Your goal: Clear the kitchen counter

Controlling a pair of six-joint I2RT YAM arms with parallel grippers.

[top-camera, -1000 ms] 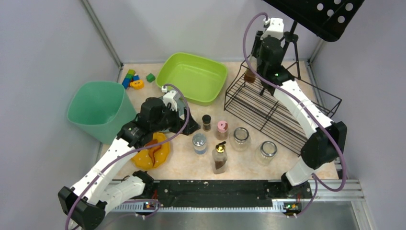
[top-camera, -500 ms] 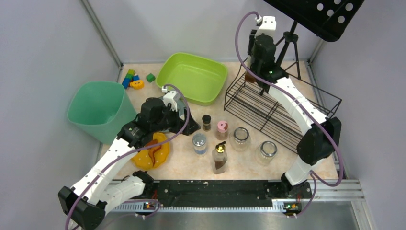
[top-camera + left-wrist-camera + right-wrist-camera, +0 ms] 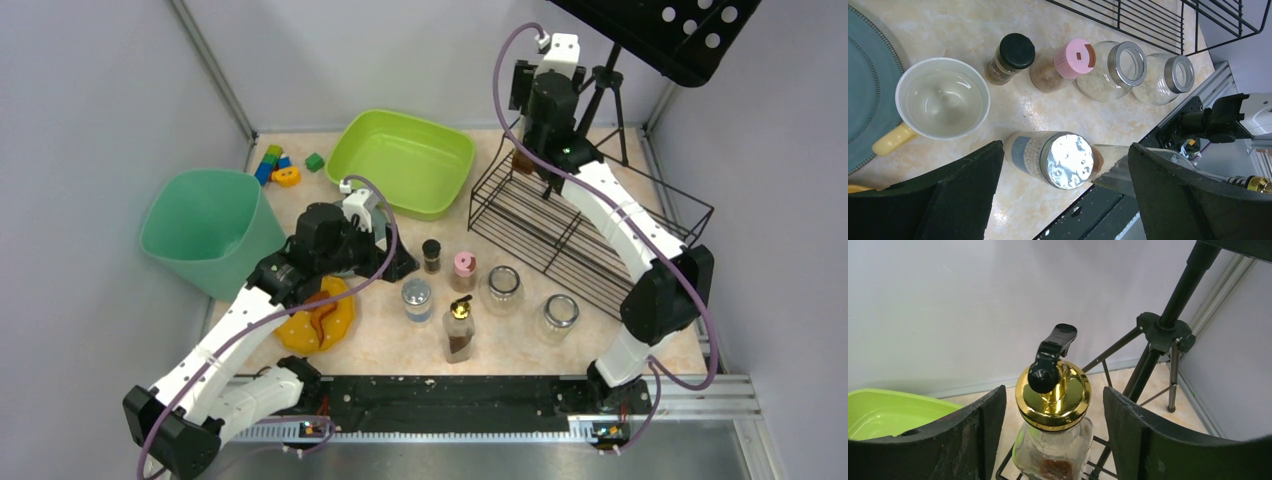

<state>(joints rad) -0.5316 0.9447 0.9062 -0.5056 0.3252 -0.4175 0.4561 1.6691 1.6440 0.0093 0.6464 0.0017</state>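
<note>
- While our right gripper [image 3: 1054,388] straddles the bottle [image 3: 1053,450] in the rack [image 3: 560,225], jaws parted and seemingly clear, we judge that placement done.
- Our left gripper [image 3: 1065,145] hangs wide over the foil-lidded jar [image 3: 1068,162] on the counter [image 3: 948,20], left of the rack.
- Next: descend squarely, close on that jar.

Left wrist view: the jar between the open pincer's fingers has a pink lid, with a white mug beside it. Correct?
No. The left wrist view shows that jar with a silver lid; the pink-lidded jar stands apart. The rest holds.
</note>
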